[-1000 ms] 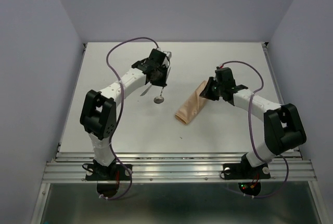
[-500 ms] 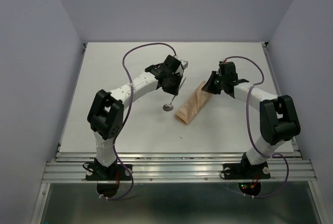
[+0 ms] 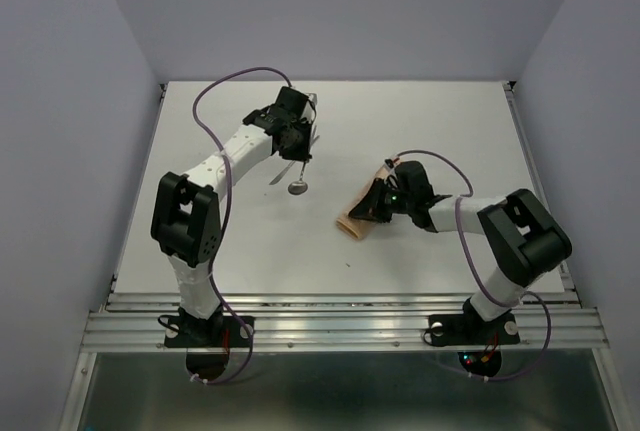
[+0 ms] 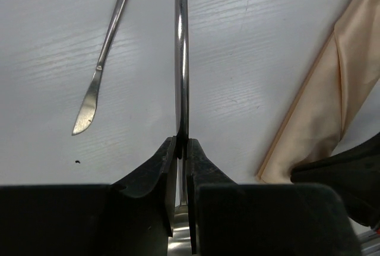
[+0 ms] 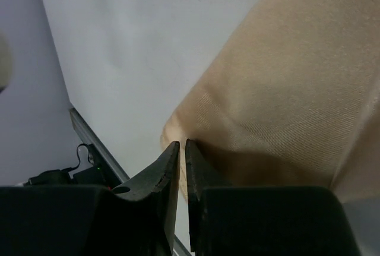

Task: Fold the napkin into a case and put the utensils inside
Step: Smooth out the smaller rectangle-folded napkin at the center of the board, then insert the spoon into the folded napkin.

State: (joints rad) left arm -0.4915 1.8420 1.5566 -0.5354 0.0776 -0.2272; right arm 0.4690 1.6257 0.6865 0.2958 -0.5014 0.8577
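My left gripper (image 4: 182, 149) pinches the spoon (image 4: 181, 60) for insertion; my right gripper (image 5: 181, 152), jaws nearly together, seemingly steadies the case (image 5: 285, 89), grip unclear.

Pale lavender walls (image 3: 340, 11) enclose a white, faintly grained desk (image 3: 440, 111) on three sides. An aluminium rail (image 3: 340, 323) lines its near edge. The light is even.

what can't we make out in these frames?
- Second utensil: handle end cut off by the left wrist view's top edge.
- Case upper end: top view, right hand covers it.
- Right hand's grip on the case: right wrist view, fingertips hide the contact.
- Spoon bowl: left wrist view, left hand covers it.
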